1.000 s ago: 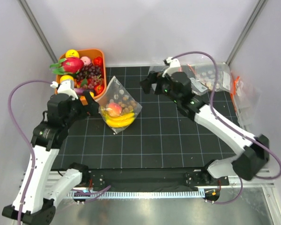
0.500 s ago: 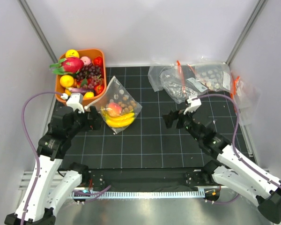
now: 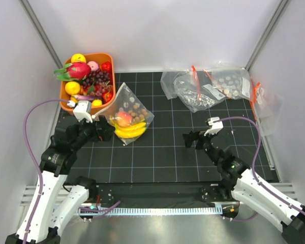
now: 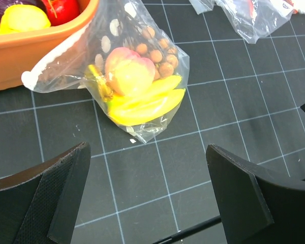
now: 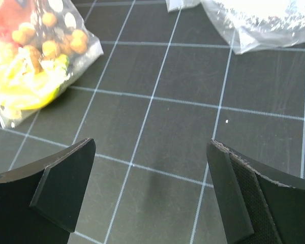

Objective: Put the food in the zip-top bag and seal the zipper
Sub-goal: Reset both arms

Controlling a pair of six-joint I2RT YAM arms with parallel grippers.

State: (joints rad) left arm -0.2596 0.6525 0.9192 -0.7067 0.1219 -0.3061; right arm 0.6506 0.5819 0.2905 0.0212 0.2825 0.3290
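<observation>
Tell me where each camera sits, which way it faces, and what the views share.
Top external: above and behind the robot, looking down at the table; left gripper and right gripper show.
Left wrist: well above the table, facing forward-down at the zip-top bag; its open fingers frame the bottom.
Right wrist: facing down at the table; its open fingers show.
Shared: all three show the bag.

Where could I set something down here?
The black mat is bare between the filled bag and the right end effector, and toward the near edge. Crowded: the fruit basket and the spare bags at the back.
</observation>
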